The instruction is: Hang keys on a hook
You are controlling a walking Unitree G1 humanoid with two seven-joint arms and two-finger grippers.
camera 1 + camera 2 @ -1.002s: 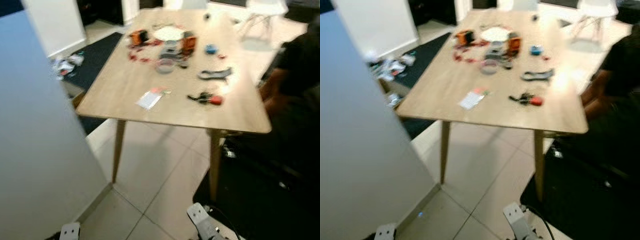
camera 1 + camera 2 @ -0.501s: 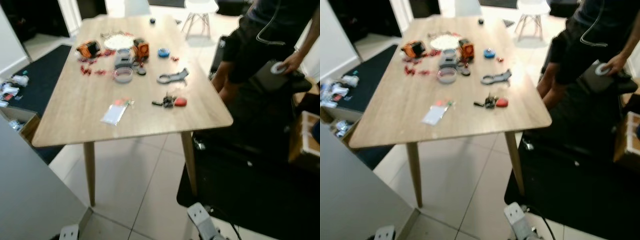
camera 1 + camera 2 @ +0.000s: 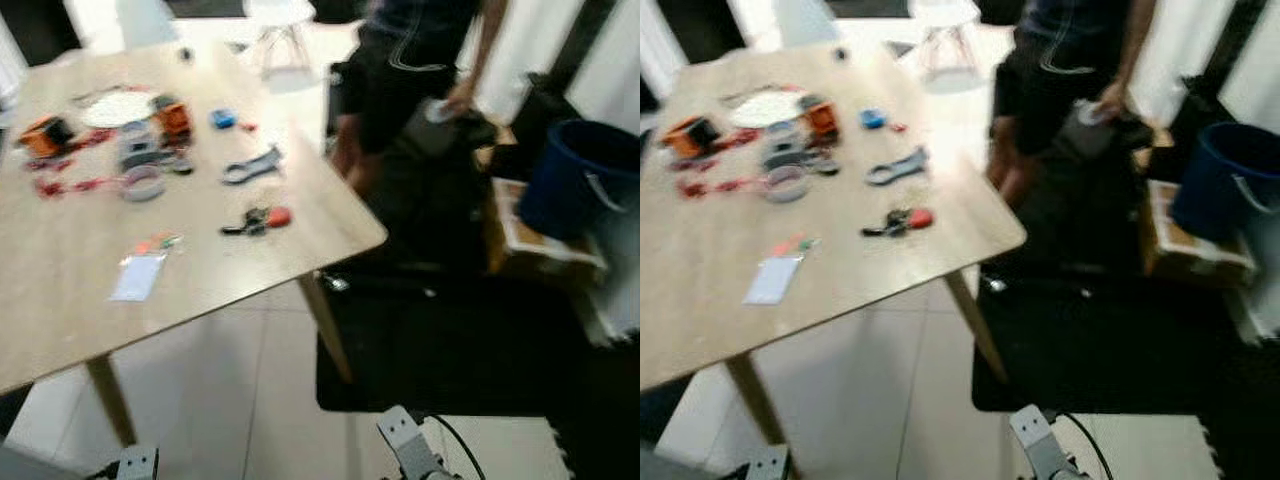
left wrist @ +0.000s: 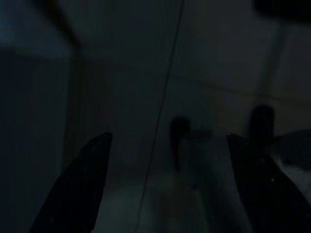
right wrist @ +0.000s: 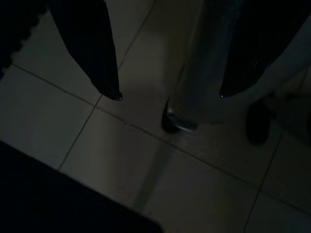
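The keys (image 3: 258, 219), a dark bunch with a red tag, lie on the wooden table (image 3: 60, 290) close to its near right corner. Both arms hang low by the floor, well short of the table. My left gripper (image 4: 167, 141) is open in a very dark wrist view, its two fingers wide apart with nothing between them. Over pale floor tiles my right gripper (image 5: 168, 95) is open too, holding nothing.
A person (image 3: 420, 60) stands at the table's far right side. A blue bin (image 3: 575, 175) and a cardboard box (image 3: 530, 235) stand at the right, with a black mat (image 3: 450, 340) in front of them. Orange gadgets (image 3: 175, 118), a plate (image 3: 112, 108), a grey tool (image 3: 250, 166) and a plastic bag (image 3: 138, 277) clutter the table.
The camera has swung to the right: the table has slid left in view, the white wall has left the picture, and the blue bin has come in. The keys lie as before.
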